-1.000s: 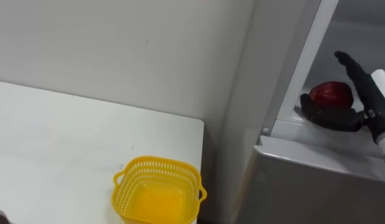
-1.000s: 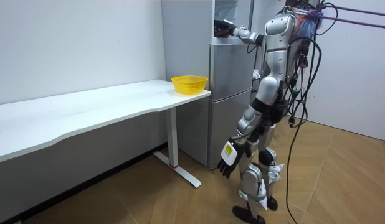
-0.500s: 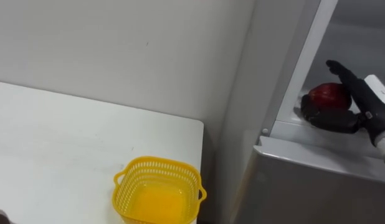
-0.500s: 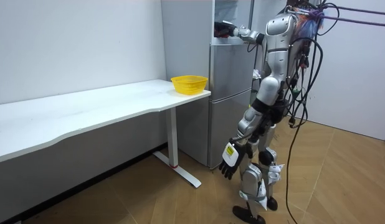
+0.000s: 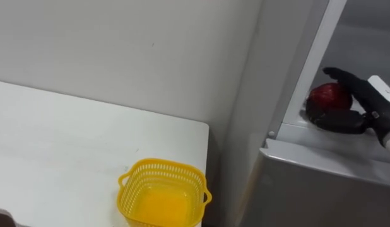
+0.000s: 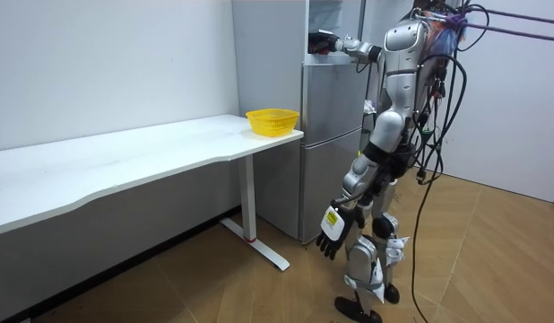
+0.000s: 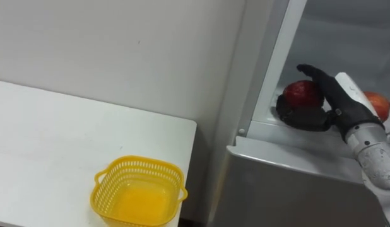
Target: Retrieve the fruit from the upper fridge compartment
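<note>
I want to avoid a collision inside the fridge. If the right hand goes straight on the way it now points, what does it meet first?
The red apple. It lies directly before the right hand, between the fingers above and the thumb below. Whether they touch it is unclear.

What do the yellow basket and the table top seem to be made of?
The yellow basket looks like moulded plastic: glossy, with a fine lattice wall. The table top looks like white laminate, matte and smooth; its core is hidden.
</note>
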Tool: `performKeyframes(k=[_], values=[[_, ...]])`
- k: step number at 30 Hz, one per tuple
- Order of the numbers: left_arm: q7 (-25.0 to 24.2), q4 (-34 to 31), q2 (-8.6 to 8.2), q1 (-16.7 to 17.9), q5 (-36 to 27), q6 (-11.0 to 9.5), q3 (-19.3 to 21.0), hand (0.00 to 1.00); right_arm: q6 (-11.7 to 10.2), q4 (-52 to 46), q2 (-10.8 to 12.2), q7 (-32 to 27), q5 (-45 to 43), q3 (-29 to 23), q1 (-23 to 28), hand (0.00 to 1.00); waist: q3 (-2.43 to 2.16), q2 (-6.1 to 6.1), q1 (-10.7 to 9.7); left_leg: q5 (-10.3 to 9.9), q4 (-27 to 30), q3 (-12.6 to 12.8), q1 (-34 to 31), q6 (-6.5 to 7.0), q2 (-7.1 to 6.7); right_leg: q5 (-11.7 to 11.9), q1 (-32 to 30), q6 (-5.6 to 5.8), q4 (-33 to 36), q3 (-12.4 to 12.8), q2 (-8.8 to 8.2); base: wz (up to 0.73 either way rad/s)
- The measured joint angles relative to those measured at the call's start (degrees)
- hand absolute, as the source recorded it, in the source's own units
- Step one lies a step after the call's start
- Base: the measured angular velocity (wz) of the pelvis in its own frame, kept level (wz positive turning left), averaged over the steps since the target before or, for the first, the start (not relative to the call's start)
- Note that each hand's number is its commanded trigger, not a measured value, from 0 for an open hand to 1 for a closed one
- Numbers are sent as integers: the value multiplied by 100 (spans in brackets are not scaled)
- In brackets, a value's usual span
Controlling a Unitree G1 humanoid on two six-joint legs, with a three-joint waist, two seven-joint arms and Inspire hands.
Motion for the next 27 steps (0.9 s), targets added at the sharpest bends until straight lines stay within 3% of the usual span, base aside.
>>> performKeyframes(k=[18,27], values=[[59,-9,18,-67,0,61,12,0,234,30,-151,181,194,27,-157,100,-2,2,52,0,-9,2,1,-1,6,0,0,0,-5,-17,7,0],[119,-2,18,-56,-6,118,-2,0,236,-117,-131,14,24,71,-156,100,-4,90,57,0,-27,23,67,-1,8,0,42,0,-3,-7,4,0]])
